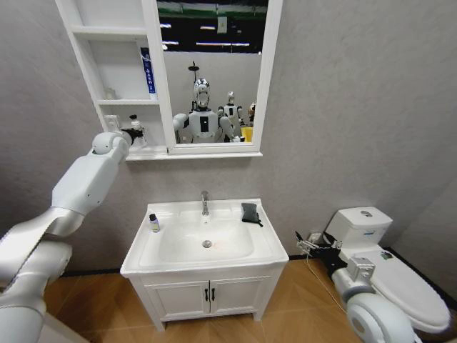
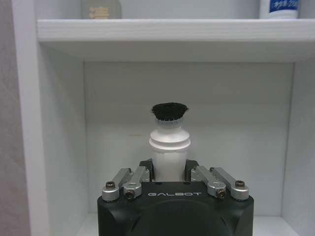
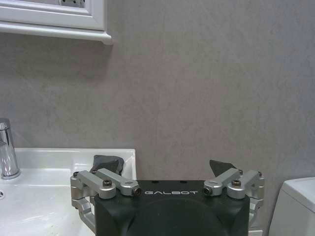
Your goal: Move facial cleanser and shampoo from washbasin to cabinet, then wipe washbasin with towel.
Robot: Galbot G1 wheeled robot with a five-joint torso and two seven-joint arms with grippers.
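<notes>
Bottle held: white bottle (image 2: 169, 147) with black cap, upright, clamped between the left gripper (image 2: 170, 172) fingers inside the lowest cabinet (image 1: 118, 78) shelf bay, long axis vertical.
Key relation: shelf floor lies directly below the bottle; the gap cannot be judged.
Right gripper (image 3: 170, 189): spread wide, empty, low beside the washbasin (image 1: 139, 246), nearer the towel (image 1: 249, 212).
Bottle on basin rim: one (image 1: 153, 223), left of the tap (image 1: 205, 203).
Count: towel one; items on the shelf above: two.

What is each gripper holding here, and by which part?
Left gripper clamps a white bottle with black brush-like top by its middle, inside the cabinet. Right gripper is open, empty.
</notes>
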